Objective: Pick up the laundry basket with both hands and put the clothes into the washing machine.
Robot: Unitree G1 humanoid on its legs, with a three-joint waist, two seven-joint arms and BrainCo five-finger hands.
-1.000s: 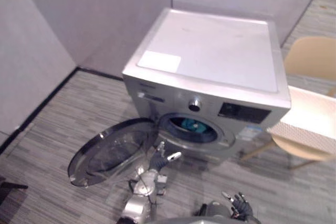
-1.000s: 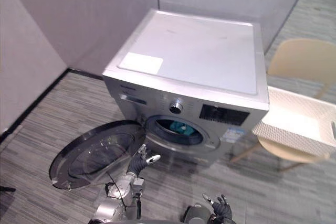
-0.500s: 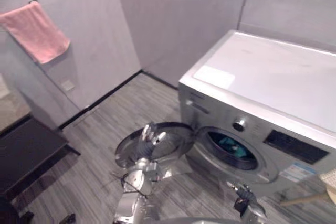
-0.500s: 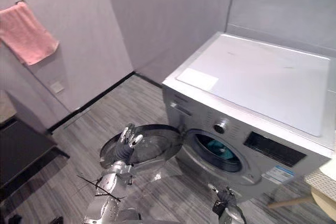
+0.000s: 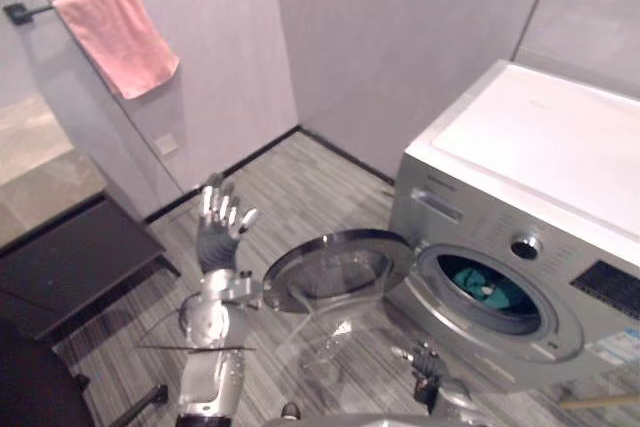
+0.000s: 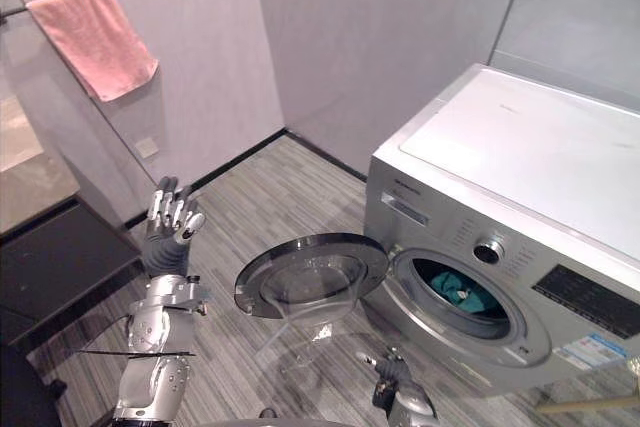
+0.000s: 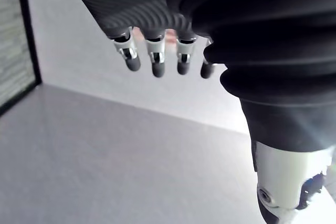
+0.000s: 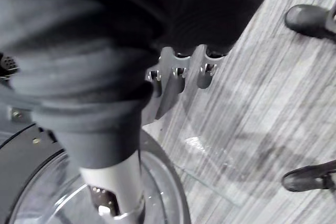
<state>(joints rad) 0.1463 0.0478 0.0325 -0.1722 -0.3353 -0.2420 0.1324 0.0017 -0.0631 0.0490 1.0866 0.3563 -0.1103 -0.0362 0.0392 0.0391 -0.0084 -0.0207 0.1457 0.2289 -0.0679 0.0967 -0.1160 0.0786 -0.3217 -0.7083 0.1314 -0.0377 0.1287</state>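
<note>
The left hand (image 5: pixel 215 235) is hovering, fingers spread wide, clear of the rim of the door (image 5: pixel 335 272). The right hand (image 5: pixel 428 360) is hanging low by the washer (image 5: pixel 540 137), fingers loose.

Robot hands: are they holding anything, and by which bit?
Nothing is held. The left hand is raised, open and empty; the right hand, down low, is open and empty too.

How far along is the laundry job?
Done: teal clothes lie inside the washing machine. In hand: nothing; the left robot hand is raised, open, and the right robot hand hangs low by the door, both empty. Left: the door stands open, so likely closing it.
</note>
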